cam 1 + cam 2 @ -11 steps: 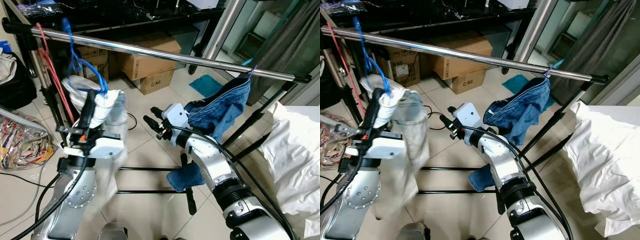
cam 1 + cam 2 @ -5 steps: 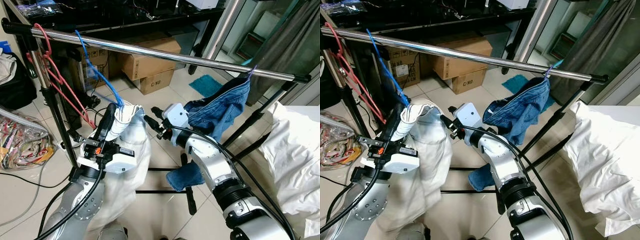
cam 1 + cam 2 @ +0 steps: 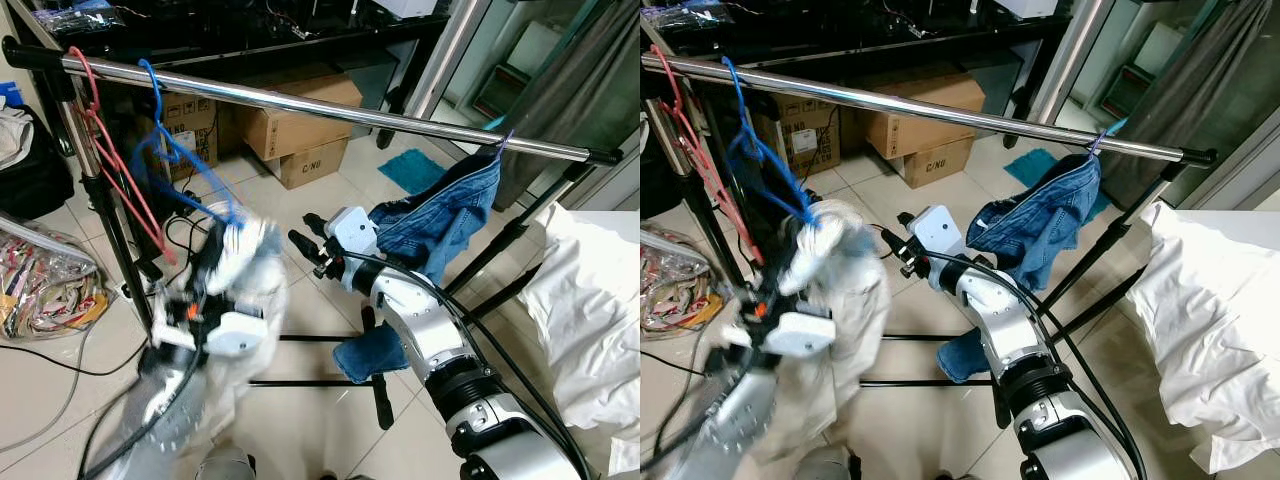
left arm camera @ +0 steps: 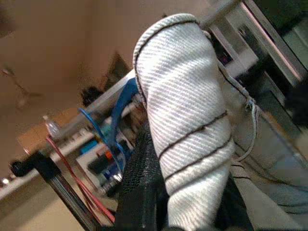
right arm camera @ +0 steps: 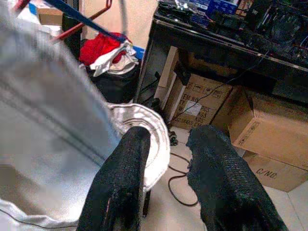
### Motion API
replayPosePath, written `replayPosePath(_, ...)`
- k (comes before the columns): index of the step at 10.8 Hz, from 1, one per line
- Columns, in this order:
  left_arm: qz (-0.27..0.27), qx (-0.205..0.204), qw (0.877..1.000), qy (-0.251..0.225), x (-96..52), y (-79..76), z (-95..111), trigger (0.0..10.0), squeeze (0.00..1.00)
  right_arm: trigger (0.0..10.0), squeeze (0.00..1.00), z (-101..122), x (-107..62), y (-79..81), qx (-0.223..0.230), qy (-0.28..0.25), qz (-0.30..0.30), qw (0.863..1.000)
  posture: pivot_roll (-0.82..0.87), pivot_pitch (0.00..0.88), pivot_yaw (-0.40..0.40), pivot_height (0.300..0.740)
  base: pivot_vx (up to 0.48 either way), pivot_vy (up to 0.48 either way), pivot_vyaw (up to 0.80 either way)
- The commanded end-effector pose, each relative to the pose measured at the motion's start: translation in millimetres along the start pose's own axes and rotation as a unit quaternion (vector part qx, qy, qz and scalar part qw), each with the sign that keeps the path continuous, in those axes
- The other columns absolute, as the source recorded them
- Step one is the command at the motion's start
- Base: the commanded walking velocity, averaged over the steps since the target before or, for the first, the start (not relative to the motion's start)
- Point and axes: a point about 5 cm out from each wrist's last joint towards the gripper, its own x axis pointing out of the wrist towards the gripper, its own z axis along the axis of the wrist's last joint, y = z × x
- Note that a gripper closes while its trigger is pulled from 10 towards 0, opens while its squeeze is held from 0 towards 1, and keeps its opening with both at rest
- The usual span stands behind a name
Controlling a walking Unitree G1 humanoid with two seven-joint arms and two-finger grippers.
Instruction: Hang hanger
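Two hangers on rail; jeans beside.

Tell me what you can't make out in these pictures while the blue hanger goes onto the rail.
- Left gripper: motion-blurred in the eye views; in the left wrist view the white garment covers it.
- Blue hanger: lower part smeared, though its hook is seen on the rail.
- Denim garment: its hanger is mostly hidden by the cloth.
- Right gripper: open, finger bases cut off by the frame edge in the right wrist view.
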Motion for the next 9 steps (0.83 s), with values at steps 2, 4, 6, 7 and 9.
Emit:
replayPosePath(2,0.012,-0.019,1.0,-0.019,1.1,-3.1,7,0.0,0.0,10.0,0.0,-3,-5.5,-11.7,-0.002,0.01,-0.021,1.0,0.38,0.053,-0.171,0.74,0.0,0.0,0.0)
replayPosePath(4,0.003,-0.021,1.0,-0.008,-4.2,-8.7,1,0.0,0.0,10.0,0.0,-3,-4.8,-13.3,-0.005,0.01,-0.024,1.0,0.38,0.052,-0.171,0.74,0.0,0.0,0.0)
replayPosePath(6,-0.011,-0.028,0.999,0.011,-12.3,-17.2,-6,0.0,0.0,10.0,0.0,-3,-5.2,-14.8,-0.011,0.01,-0.031,0.999,0.38,0.052,-0.171,0.74,0.0,0.0,0.0)
replayPosePath(7,-0.013,-0.029,0.999,0.013,-13.6,-18.3,-7,0.0,0.0,10.0,0.0,-2,-5.0,-15.5,-0.011,0.01,-0.033,0.999,0.38,0.052,-0.171,0.74,0.0,0.0,0.0)
replayPosePath(9,-0.019,-0.033,0.998,0.041,-22.6,-23.9,-19,0.0,0.0,10.0,0.0,2,-2.7,-17.7,-0.015,0.005,-0.039,0.999,0.38,0.047,-0.165,0.74,0.0,0.0,0.0)
